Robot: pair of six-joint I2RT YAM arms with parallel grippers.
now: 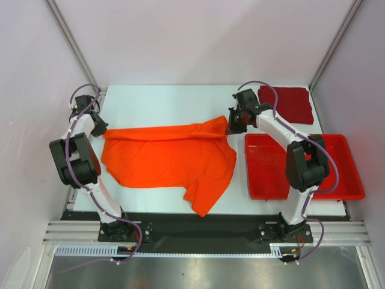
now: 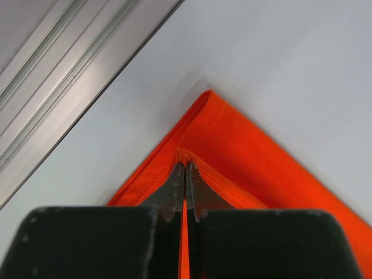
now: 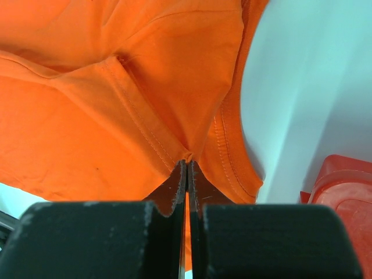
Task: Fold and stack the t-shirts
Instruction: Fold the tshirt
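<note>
A bright orange t-shirt (image 1: 168, 159) lies spread across the middle of the white table, one sleeve trailing toward the front edge. My left gripper (image 1: 101, 129) is shut on the shirt's far left corner (image 2: 200, 125); cloth shows pinched between its fingertips (image 2: 173, 183). At the shirt's far right corner my right gripper (image 1: 231, 125) is shut on a bunched fold near the shoulder (image 3: 232, 151), its fingertips (image 3: 196, 180) pressed together on cloth. The upper edge stretches between both grippers. A dark red folded t-shirt (image 1: 287, 103) rests at the back right.
A rigid red plastic tray (image 1: 355, 183) sits at the right, just beside the right arm, its corner (image 3: 343, 186) showing in the right wrist view. An aluminium frame rail (image 2: 64, 75) runs along the table's left edge near the left gripper.
</note>
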